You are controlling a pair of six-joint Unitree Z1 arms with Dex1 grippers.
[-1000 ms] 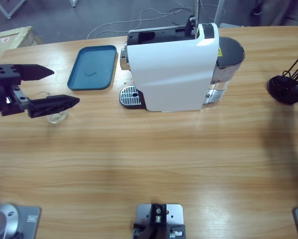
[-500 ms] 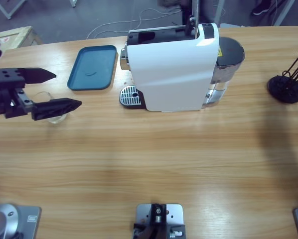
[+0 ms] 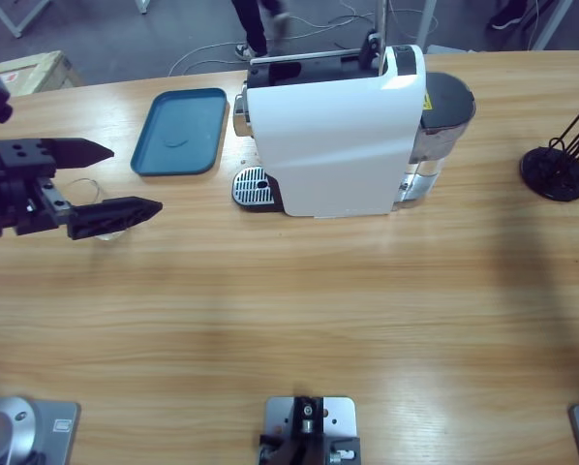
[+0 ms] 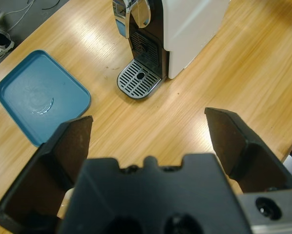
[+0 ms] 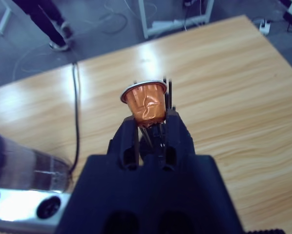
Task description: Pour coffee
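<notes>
near the surface's left edge the left end effector (image 3: 115, 179) is hovering with jaws spread wide over the glass tumbler (image 3: 98, 223); whether it holds coffee cannot be told, and closing off-centre could be tipping it. the right end effector (image 5: 151, 127), unseen from above, is clamping an orange-brown capsule (image 5: 145, 103), which could be slipping before reaching the coffee machine (image 3: 338, 131).

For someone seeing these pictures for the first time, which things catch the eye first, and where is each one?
The big white coffee machine stands at the table's far middle, with a blue tray to its left in the high view. The left gripper hovers wide open over a small clear glass near the left edge. In the right wrist view, the right gripper is shut on an orange-brown capsule, held above the table.
</notes>
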